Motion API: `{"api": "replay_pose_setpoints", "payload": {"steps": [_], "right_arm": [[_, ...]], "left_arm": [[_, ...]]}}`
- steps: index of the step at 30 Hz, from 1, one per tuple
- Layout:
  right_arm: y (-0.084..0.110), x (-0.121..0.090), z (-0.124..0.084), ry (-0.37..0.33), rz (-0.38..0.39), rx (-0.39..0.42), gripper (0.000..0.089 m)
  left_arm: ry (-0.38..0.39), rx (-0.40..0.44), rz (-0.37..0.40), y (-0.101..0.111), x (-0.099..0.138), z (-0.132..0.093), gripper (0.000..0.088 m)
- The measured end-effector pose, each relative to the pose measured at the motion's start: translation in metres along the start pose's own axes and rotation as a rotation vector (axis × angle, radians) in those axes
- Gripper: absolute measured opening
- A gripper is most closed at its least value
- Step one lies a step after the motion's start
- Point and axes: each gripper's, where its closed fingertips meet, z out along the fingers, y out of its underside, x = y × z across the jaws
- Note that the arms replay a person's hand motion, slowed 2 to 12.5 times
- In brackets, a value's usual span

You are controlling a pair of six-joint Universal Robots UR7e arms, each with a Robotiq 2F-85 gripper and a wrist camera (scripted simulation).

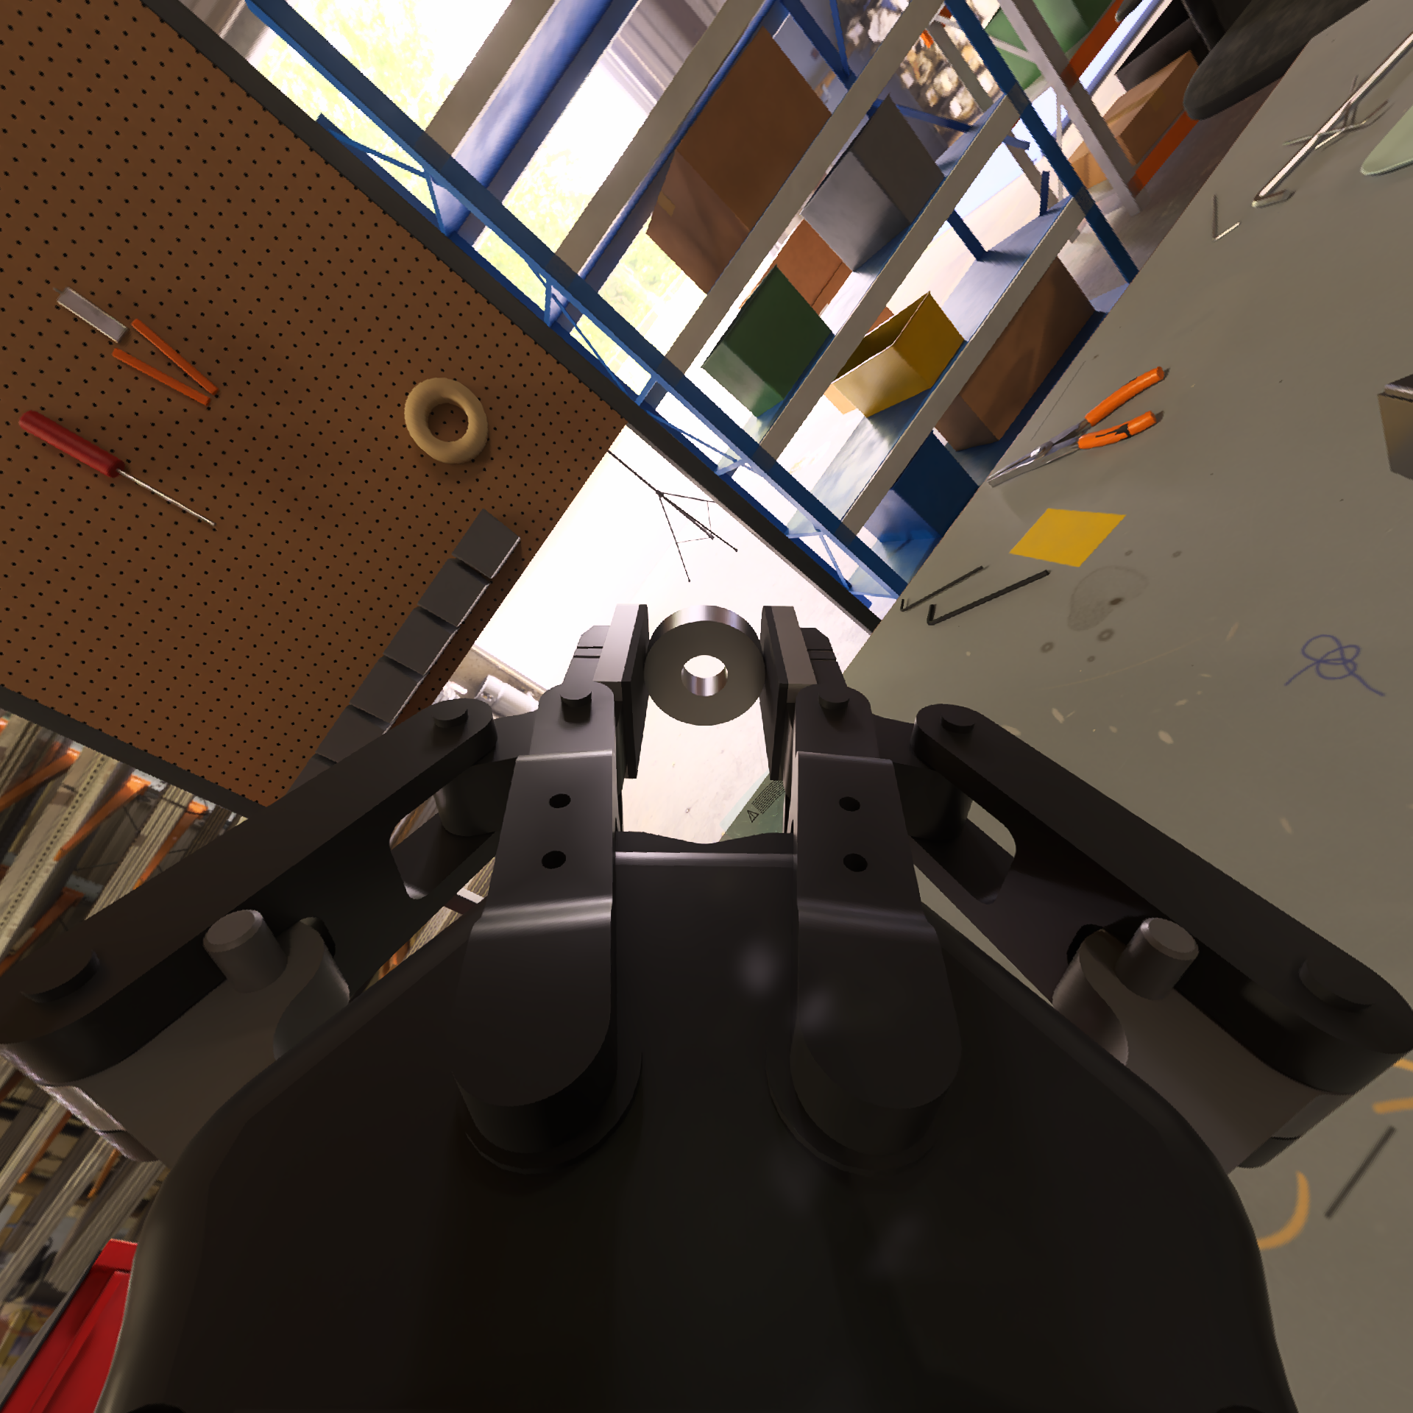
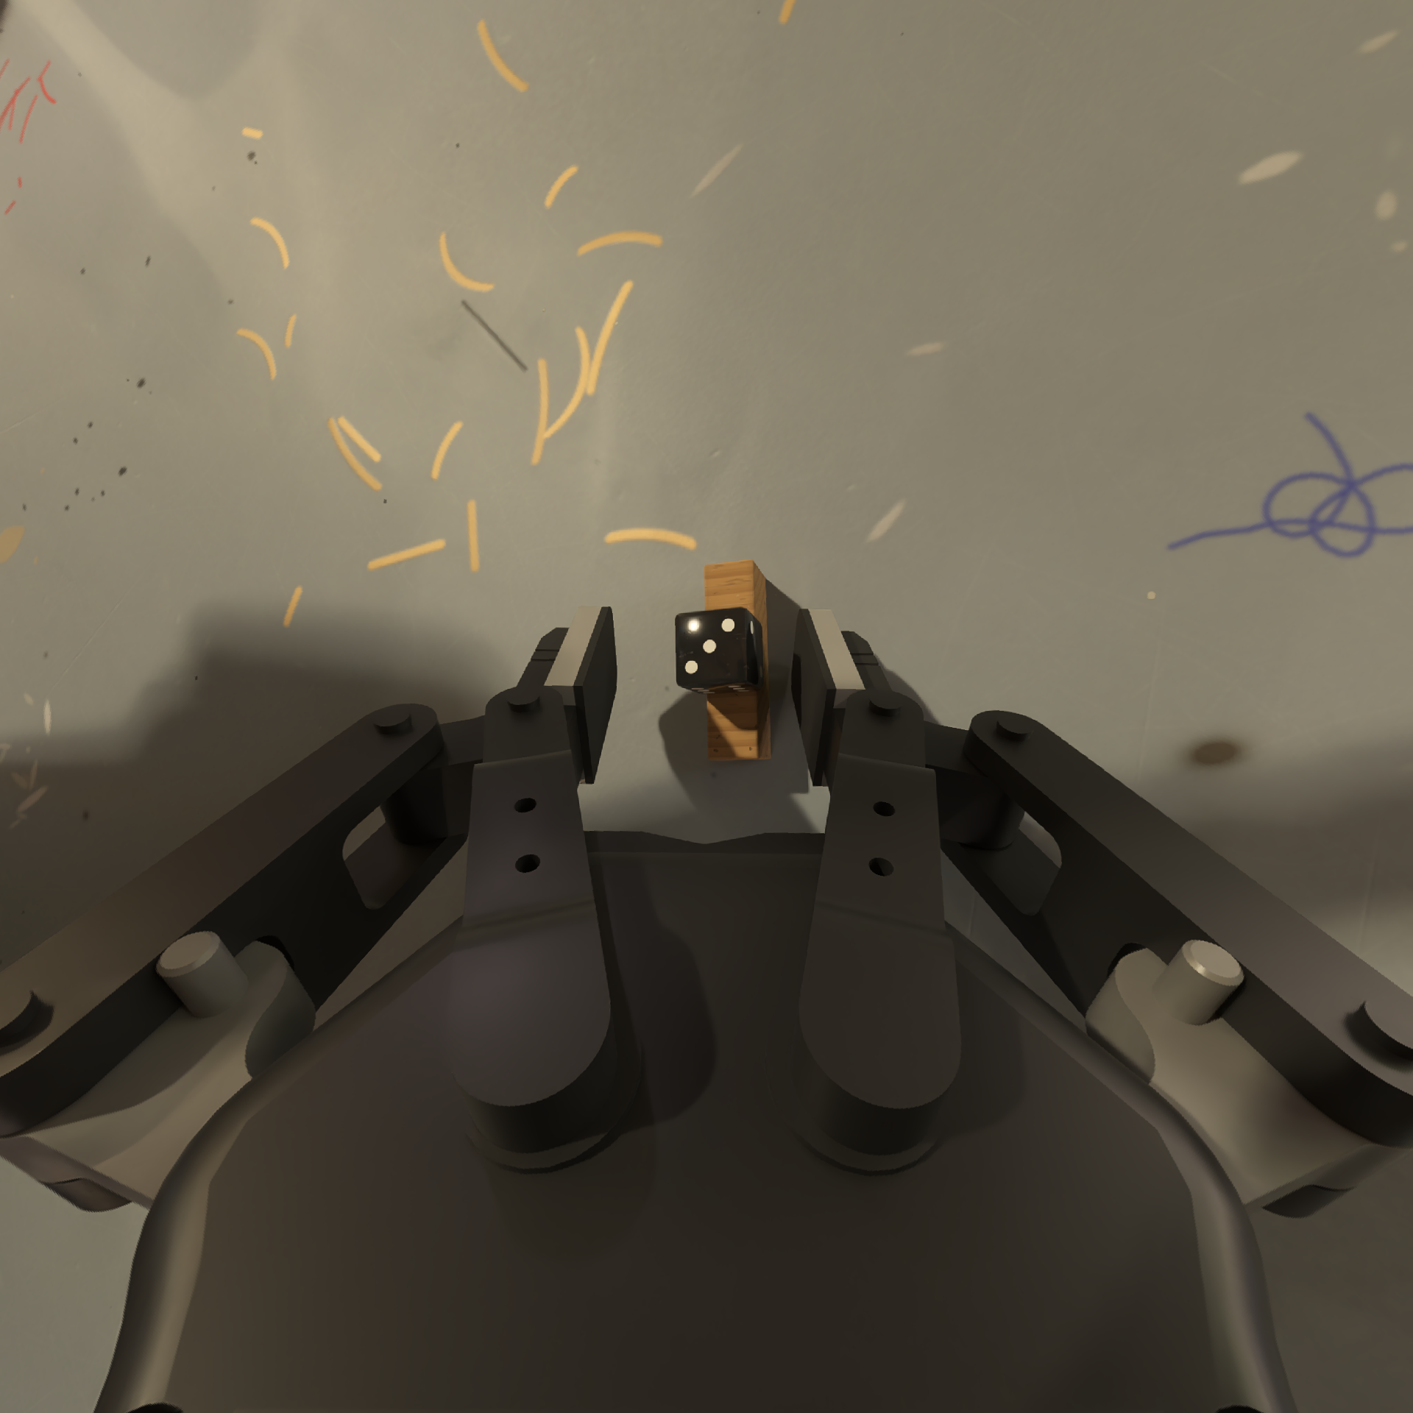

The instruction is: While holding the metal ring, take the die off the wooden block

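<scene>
1. Left gripper (image 1: 704, 673): jaws clenched on the metal ring (image 1: 704, 667), held above the surface (image 1: 1147, 688).
2. Right gripper (image 2: 705, 683): jaws released, flanking the black die (image 2: 716, 650) sitting on the wooden block (image 2: 737, 726).
3. Nearby: orange pliers (image 1: 1086, 428), yellow square (image 1: 1067, 537), pegboard (image 1: 267, 344); nothing blocks the die.

**Two wrist cameras, one shared tabletop**

From the left wrist we are looking tilted, outward past the brown pegboard (image 1: 229, 321). From the right, we are facing down close over the scuffed grey table (image 2: 994, 306). Both are showing its blue scribble (image 1: 1334, 661) (image 2: 1326, 516).
</scene>
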Motion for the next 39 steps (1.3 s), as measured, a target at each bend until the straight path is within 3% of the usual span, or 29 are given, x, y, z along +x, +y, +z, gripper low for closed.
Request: {"api": "replay_pose_setpoints", "payload": {"steps": [12,26,32,39], "right_arm": [[-0.002,-0.001,0.003,0.003,-0.039,0.008,0.0418],[-0.002,-0.004,0.002,-0.015,-0.03,0.011,0.0464],[-0.002,-0.006,0.003,0.001,-0.041,0.004,0.0492],[-0.001,-0.005,0.004,0.039,-0.072,-0.014,0.0455]], "left_arm": [[0.013,0.002,0.002,0.001,0.003,0.003,0.026],[0.036,-0.008,0.019,0.004,0.012,0.008,0.026],[0.041,-0.02,0.028,0.006,0.015,0.011,0.026],[0.05,-0.026,0.03,0.008,0.018,0.013,0.026]]}}
